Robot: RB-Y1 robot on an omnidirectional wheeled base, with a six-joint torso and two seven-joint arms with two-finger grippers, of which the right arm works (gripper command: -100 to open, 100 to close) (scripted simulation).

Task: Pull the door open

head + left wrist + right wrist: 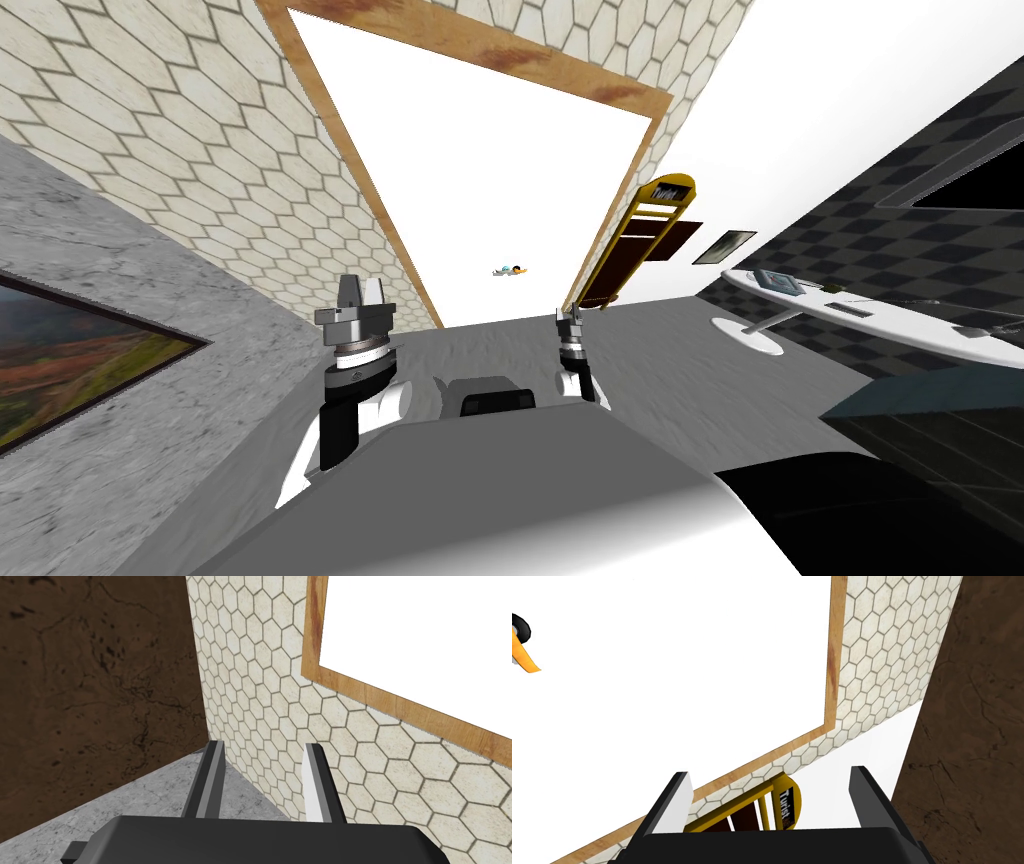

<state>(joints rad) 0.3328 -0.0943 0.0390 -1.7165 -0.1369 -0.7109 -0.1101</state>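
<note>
Two end effectors, both holding nothing: left end effector (362,300) with blade fingers parted only narrowly, right end effector (569,318) spread wide. One door (480,170), flat and plain white, ahead of both and well apart, edged by one wood-grain frame (837,651). One small handle (512,270), orange with a black hub, on the door between the two, nearer the right. Cream hexagon-tiled wall (260,676) on either side. One yellow rack (777,801) with dark panels beyond the right fingers. One white oval bench (900,320) far off to the right.
</note>
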